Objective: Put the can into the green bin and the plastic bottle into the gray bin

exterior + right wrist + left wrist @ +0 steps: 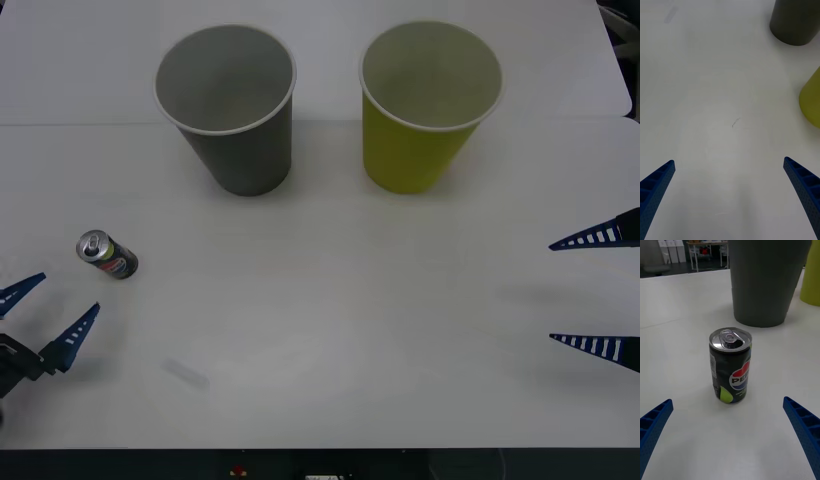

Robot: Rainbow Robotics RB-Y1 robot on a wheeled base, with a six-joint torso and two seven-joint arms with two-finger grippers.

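Front view: the can (107, 256) stands upright on the white worktop (330, 320) at 9 o'clock, nothing between it and the left claw (50, 310), spread wide just below. Gray bin (228, 105) at 11, green bin (428, 103) at 1. The right claw (590, 290), cut off at 3 o'clock, gapes empty.

Right wrist view: fingers (803, 189) apart over bare worktop; both bins cropped.

Left wrist view: Pepsi can centred, gray bin behind.
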